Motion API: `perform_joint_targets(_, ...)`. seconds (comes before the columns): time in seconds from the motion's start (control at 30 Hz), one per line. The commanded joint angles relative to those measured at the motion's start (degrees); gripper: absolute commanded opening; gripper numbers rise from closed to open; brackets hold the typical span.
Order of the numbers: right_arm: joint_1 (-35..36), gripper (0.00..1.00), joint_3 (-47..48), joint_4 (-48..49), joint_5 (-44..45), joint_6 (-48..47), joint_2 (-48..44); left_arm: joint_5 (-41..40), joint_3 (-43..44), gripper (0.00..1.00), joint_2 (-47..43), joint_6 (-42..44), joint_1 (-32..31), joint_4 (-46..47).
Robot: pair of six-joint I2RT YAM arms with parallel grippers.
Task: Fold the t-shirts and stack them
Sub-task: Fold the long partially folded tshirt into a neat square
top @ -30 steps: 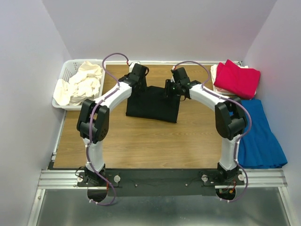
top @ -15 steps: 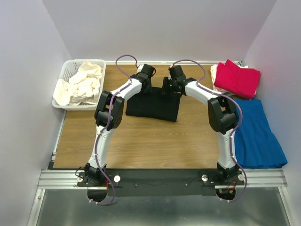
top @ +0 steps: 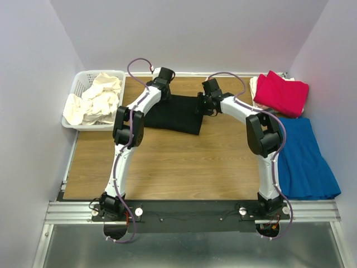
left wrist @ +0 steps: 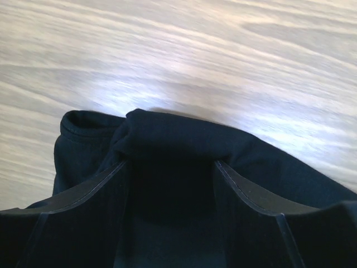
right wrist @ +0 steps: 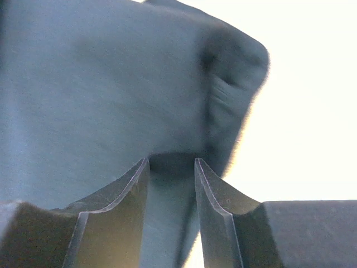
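Note:
The black t-shirt (top: 173, 114) lies folded at the back middle of the wooden table, no print showing. My left gripper (top: 158, 89) is at the shirt's back left corner, and in the left wrist view (left wrist: 170, 163) a bunched fold of black cloth fills the gap between its fingers. My right gripper (top: 202, 106) is at the shirt's right edge, and its wrist view (right wrist: 172, 160) shows the cloth lying below its open jaws. A crimson t-shirt (top: 281, 94) lies folded at the back right on a cream one (top: 255, 85). Crumpled cream t-shirts (top: 95, 100) fill the basket.
The white lattice basket (top: 83, 75) stands at the back left corner. A blue cloth (top: 307, 162) hangs over the table's right edge beside the right arm. Bare wood (top: 167, 167) spreads between the black shirt and the arm bases.
My left gripper has moved back and left with the black shirt. It now lies farther back and to the left, and looks about as long from front to back as before.

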Motion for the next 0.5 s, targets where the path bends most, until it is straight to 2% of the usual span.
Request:
perform_joint_targets(0.0, -0.8, 0.46, -1.5, -2.7, 2.0, -0.2, 2.0, 2.7, 0.9, 0.68, -1.5, 3.8, 1.3, 1.5)
perform_joint_targets(0.33, -1.5, 0.44, -2.5, -3.6, 4.1, -0.5, -0.2, 7.0, -1.7, 0.68, -13.2, 7.9, 2.4, 5.2)
perform_joint_targets(0.43, -1.4, 0.48, -3.0, -3.6, 3.8, -0.4, -1.8, 5.8, -4.0, 0.68, -17.0, 8.1, 2.5, 5.2)
perform_joint_targets(0.47, -1.5, 0.52, -3.2, -3.5, 3.2, -0.5, -2.9, 5.1, -5.3, 0.68, -17.8, 8.0, 2.5, 5.0)
